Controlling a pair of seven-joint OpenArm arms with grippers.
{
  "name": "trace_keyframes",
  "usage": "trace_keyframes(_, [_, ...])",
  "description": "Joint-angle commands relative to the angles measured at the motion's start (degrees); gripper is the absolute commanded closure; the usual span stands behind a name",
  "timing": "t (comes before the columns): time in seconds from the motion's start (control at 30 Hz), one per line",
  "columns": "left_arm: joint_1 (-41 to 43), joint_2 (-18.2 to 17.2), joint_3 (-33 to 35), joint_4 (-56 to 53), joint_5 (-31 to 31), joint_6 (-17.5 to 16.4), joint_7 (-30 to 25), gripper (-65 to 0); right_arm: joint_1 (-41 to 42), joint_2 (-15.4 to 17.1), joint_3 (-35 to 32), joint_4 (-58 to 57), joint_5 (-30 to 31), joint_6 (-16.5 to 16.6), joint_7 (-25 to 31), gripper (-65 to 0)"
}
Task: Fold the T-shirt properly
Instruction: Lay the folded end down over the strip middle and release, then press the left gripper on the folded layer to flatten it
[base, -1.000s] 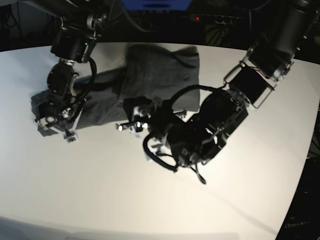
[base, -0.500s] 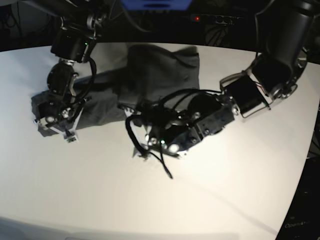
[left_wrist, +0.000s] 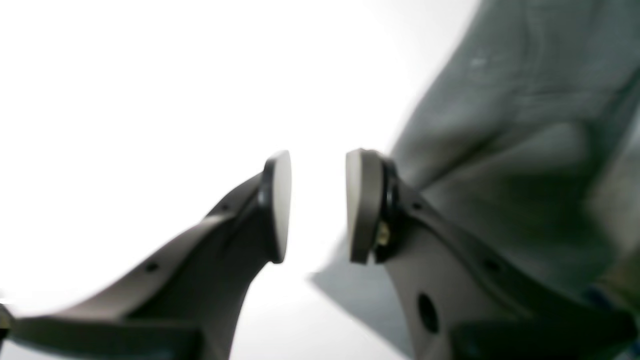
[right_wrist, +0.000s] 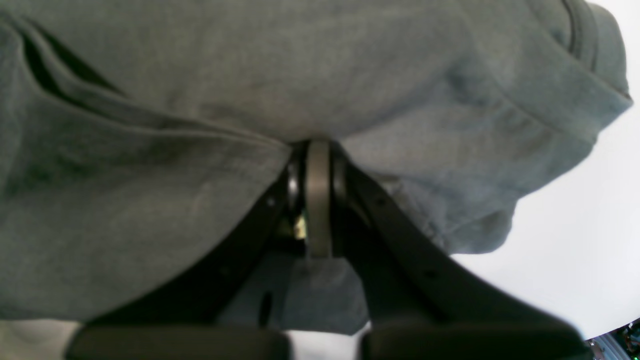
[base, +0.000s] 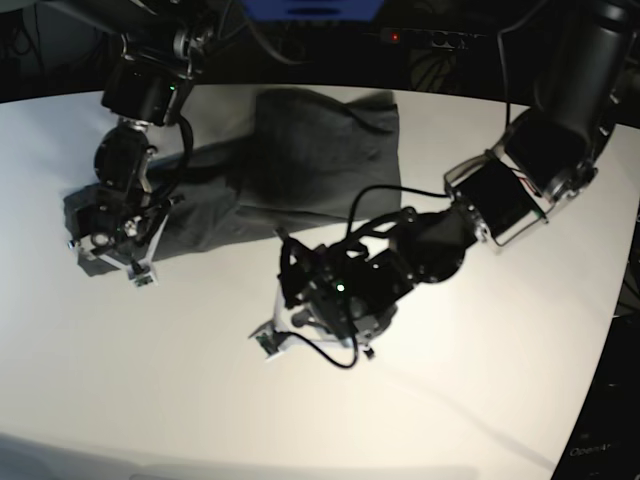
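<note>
A white desk carries a plain dark grey, wrinkled cotton T-shirt, lying partly folded across its far side. The right gripper has its jaws pressed together on the shirt's edge. The left gripper hovers over bare desk beside the cloth, jaws partly apart and empty.

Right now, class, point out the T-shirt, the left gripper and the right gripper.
T-shirt (base: 320, 150): base view, upper cloth panel.
left gripper (left_wrist: 314, 205): left wrist view, gap between open pads.
right gripper (right_wrist: 318, 197): right wrist view, closed pads pinching cloth.
</note>
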Motion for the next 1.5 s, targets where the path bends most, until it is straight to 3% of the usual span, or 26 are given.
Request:
trace_keyframes(0.0, [-1.2, 1.5, -0.6, 0.7, 1.1, -1.1, -0.5, -18.2, -0.5, -1.0, -0.3, -1.3, 4.2, 1.2, 1.2, -0.4])
trace_keyframes(0.17, [-0.5, 2.1, -0.6, 0.6, 2.6, -6.5, -0.5, -18.2, -0.5, 0.1, -0.3, -1.3, 4.1, 1.2, 1.1, -0.4])
trace_keyframes(0.47, [1.1, 1.8, -0.6, 0.6, 2.6, -7.2, -0.6, -18.2, -0.6, 0.2, -0.3, -1.3, 4.1, 1.2, 1.1, -0.4])
trace_keyframes(0.63, [2.8, 2.2, -1.3, 1.3, 2.9, -12.9, 0.5, -18.2, -0.5, 0.2, -0.3, -1.3, 4.1, 1.2, 1.1, -0.4])
trace_keyframes(0.8, [6.0, 2.2, -7.9, 1.3, 2.6, -13.5, 0.4, -18.2, -0.8, 0.1, -0.3, -1.3, 4.1, 1.2, 1.1, -0.4])
trace_keyframes(1.0, [6.2, 2.2, -8.0, 1.3, 2.3, -13.6, 0.6, -18.2, -0.9, 0.0, -0.3, -1.4, 4.1, 1.2, 0.9, -0.4])
trace_keyframes(1.2, [6.3, 2.7, -8.4, 1.3, 1.0, -23.3, 0.1, -18.2, -0.5, 0.0, -0.3, -1.4, 4.1, 1.2, 0.7, -0.4])
trace_keyframes(1.47, [6.3, 5.1, -7.9, -0.4, 0.7, -24.5, -3.8, -18.2, -0.6, 0.0, -0.3, -1.4, 4.1, 1.2, 1.0, -0.4])
